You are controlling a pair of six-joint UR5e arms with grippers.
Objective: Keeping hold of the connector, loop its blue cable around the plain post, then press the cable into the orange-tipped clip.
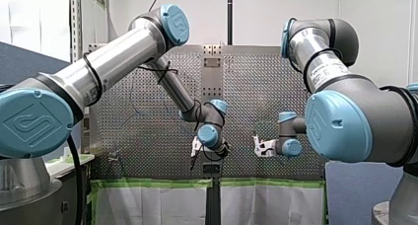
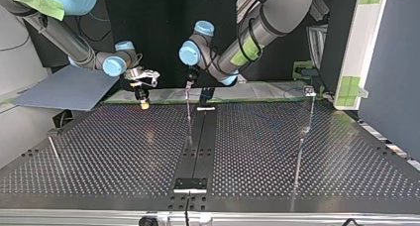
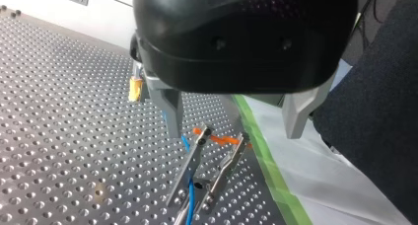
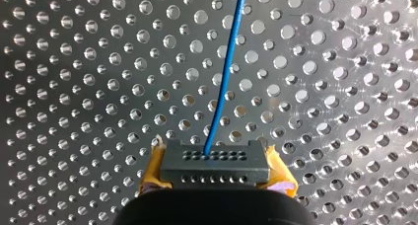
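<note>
Grey connector (image 4: 215,162) clamped in right gripper (image 4: 215,175).

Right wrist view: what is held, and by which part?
The dark grey rectangular connector, clamped at its two short ends between the yellow pads of my right end effector.

Your front view sits behind the arms (image 1: 123,52), looking at the upright perforated panel (image 1: 143,126); your top view faces back from high at its top edge, so they share the panel with left and right swapped. The wrist views sit very near: the right over the connector (image 4: 215,168) and blue cable (image 4: 220,92), the left over the orange-tipped clip (image 3: 197,156), probably showing that same cable.
</note>
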